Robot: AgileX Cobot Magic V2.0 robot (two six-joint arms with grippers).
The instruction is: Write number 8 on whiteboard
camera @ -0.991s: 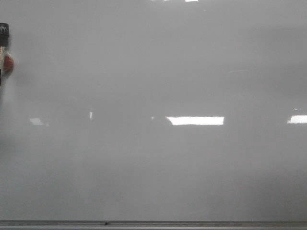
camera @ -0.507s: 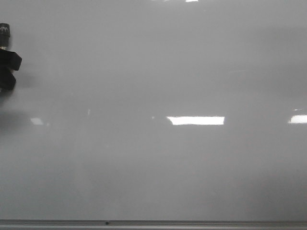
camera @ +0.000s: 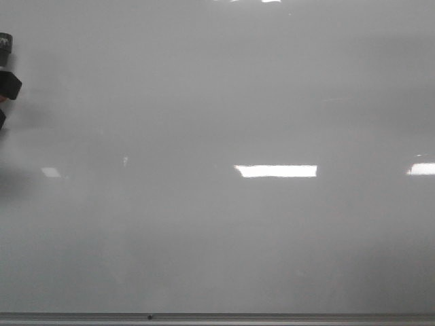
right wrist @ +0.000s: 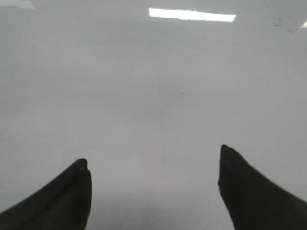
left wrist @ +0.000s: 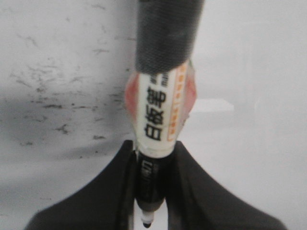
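The whiteboard (camera: 224, 102) is glossy pale grey and fills the front view, with a thin grey metal bottom rim (camera: 272, 316). No number 8 shows on it. My left gripper (camera: 4, 92) is at the far left edge, mostly cut off by the frame. In the left wrist view my left gripper (left wrist: 153, 146) is shut on a black marker (left wrist: 160, 110) that has a white and orange label. The marker's uncapped tip (left wrist: 145, 221) lies between the fingers. My right gripper (right wrist: 153, 155) is open and empty over the bare board (right wrist: 158, 86).
Faint dark smudges and specks (left wrist: 53, 96) mark the board beside the marker in the left wrist view. Bright light reflections (camera: 275, 170) lie across the board's middle. A small dark spot (camera: 150, 316) sits on the bottom rim.
At the left edge the round red thing at the marker gave way to the gripper's black fingers, which then drew back a little to the left. The board's surface is unchanged.
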